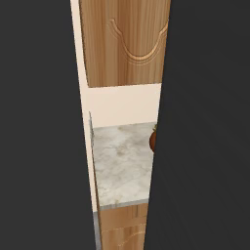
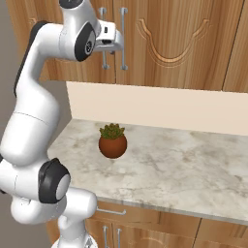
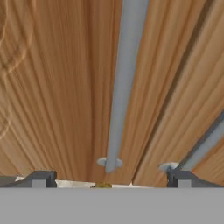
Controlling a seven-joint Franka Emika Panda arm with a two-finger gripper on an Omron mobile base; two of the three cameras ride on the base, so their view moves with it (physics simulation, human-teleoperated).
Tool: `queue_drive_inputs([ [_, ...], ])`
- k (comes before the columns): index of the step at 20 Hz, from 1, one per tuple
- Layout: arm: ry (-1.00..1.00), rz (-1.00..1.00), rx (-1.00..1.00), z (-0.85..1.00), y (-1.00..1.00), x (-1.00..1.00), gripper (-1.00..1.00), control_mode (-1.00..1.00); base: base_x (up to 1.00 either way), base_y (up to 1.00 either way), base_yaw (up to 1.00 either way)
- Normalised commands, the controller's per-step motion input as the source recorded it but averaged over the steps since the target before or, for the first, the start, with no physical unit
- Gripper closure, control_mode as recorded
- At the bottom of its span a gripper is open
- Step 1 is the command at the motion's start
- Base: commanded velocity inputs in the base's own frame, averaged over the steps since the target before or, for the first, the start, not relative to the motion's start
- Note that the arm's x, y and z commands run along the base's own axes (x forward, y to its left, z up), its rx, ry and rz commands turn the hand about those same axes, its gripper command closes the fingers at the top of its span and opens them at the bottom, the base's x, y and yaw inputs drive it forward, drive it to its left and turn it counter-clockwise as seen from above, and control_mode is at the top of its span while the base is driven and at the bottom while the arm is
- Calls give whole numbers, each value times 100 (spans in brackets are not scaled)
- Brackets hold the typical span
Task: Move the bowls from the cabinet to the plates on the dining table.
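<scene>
Cabinet (image 2: 160, 43) doors are shut across the top of the right base view, so bowls and shelf are hidden behind them; the door tops are cut off by the frame's upper edge. Two silver bar handles (image 2: 124, 38) stand upright side by side at upper centre, long axes vertical, and the arm's (image 2: 34, 116) hand covers part of the left one. The gripper (image 2: 117, 39) sits at upper centre against those handles, but its fingers are too small there to make out.

The hand view gives what that view lacks: one handle (image 3: 120, 83) runs up the middle of the frame between the two dark fingertips (image 3: 40, 178) at the bottom corners, jaws spread wide with nothing in them, the bar apart from both tips. A second handle (image 3: 202, 146) slants off the right edge, cut short. A carved arch shows faintly at the far left.

The left base view is mostly blocked by dark slabs on either side; the narrow strip between shows a cabinet door (image 1: 129, 41) with its arch at top, pale wall below, then marble counter (image 1: 122, 166). A sliver of the plant pot (image 1: 153, 140) peeks from the right slab.

In the right base view the pot (image 2: 113, 144) stands whole at centre on the counter (image 2: 193, 164), with lower doors cut off along the bottom.
</scene>
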Motion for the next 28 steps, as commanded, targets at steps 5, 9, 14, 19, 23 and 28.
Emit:
queue_drive_inputs([
  [5,0,0,0,0,0,39,-100,-100,0,0,0],
  [9,0,0,0,0,0,34,-100,-100,0,0,0],
  [14,0,0,0,0,0,27,-100,-100,0,0,0],
  [19,-1,0,0,-6,0,32,-100,-100,0,0,0],
  [23,-12,0,0,-33,0,46,-100,-100,0,0,0],
  [28,-18,0,-2,-44,2,57,-100,-100,0,0,0],
])
